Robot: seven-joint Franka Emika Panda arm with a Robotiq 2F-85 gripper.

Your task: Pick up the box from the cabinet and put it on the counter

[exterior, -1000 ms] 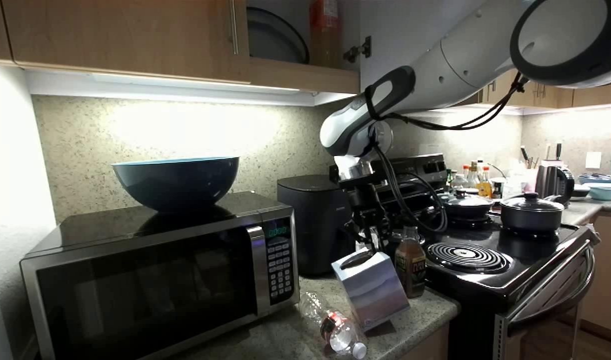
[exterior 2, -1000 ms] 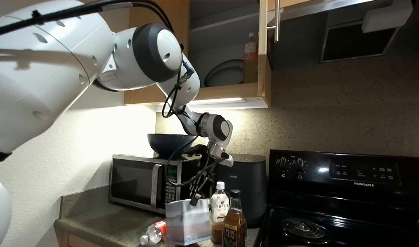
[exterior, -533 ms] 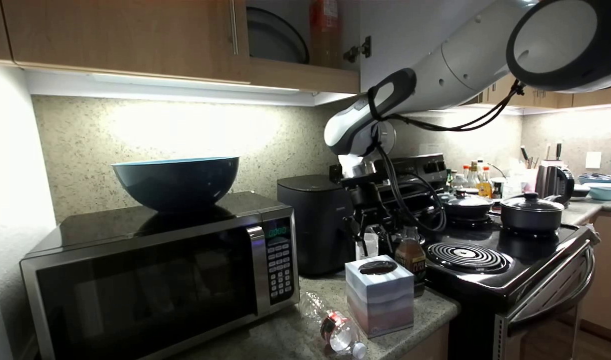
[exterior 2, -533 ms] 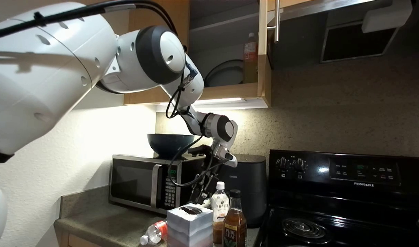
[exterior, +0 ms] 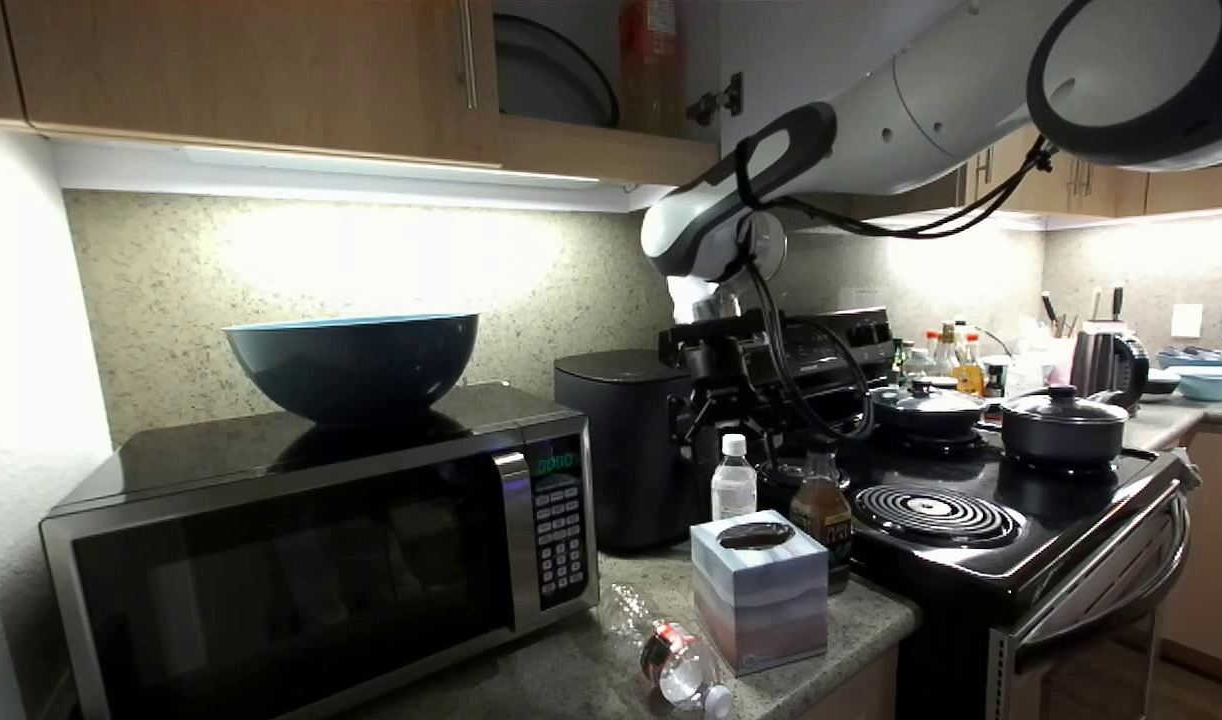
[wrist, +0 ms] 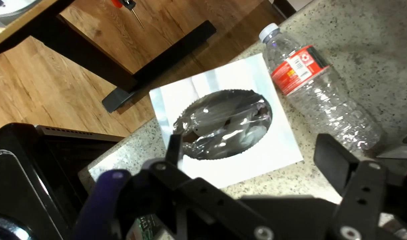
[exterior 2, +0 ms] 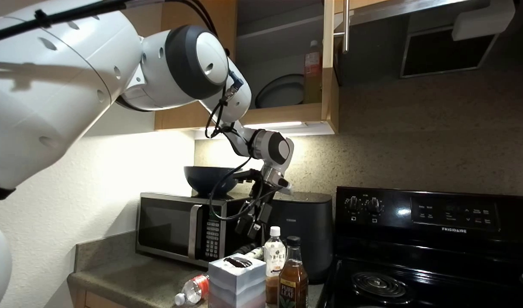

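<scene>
One box (exterior: 759,600) stands on the counter (exterior: 861,625) near three bottles (exterior: 823,505): two upright, one lying. One gripper (wrist: 249,146), fingers (wrist: 333,158) apart: clear of the box, higher than half a second ago.

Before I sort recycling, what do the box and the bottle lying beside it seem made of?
The box: probably smooth cardboard, given its crisp edges and printed bands; its opening holds creased, glossy film, likely plastic. The lying bottle: probably clear, glossy plastic, given its highlights and rippled, see-through wall.
</scene>
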